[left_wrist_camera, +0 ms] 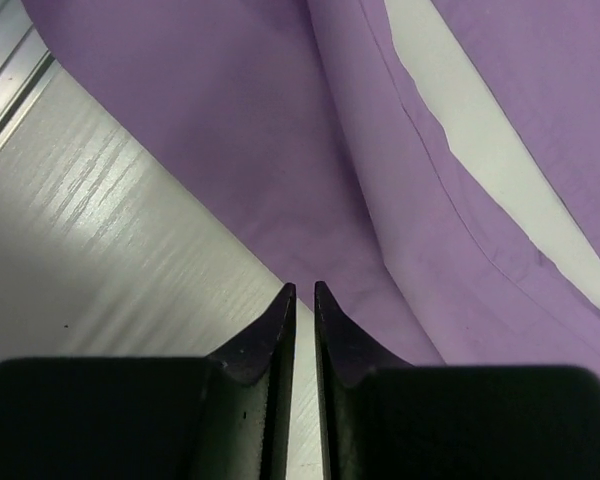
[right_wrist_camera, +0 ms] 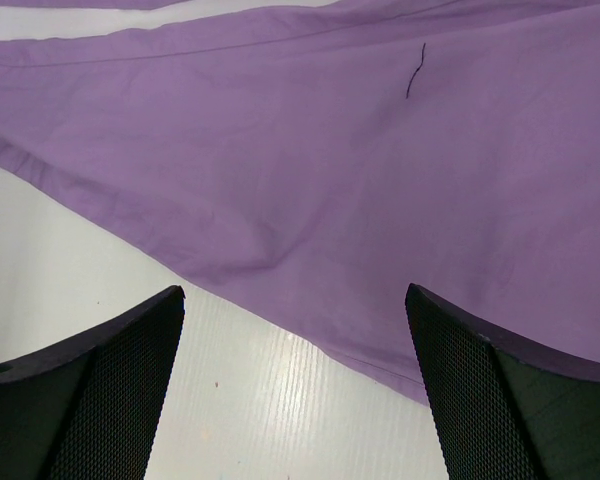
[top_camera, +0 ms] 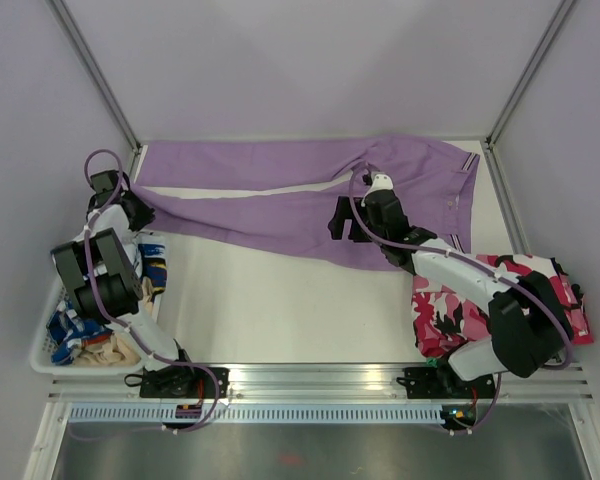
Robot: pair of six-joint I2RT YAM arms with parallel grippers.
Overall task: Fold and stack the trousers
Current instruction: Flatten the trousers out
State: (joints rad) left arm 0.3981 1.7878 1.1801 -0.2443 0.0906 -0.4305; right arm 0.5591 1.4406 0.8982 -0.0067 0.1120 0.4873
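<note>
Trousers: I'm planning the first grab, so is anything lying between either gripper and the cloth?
Nothing visible does. The open right gripper hovers at the near edge of the trousers. The shut left gripper is right over the edge of a leg's end.

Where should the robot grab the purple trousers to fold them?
Probably at the edges: the trousers lie flat, so only a rim can be pinched. The open right gripper could slide in low from the near side onto the near edge; the left gripper, shut now, would take the leg ends.
</note>
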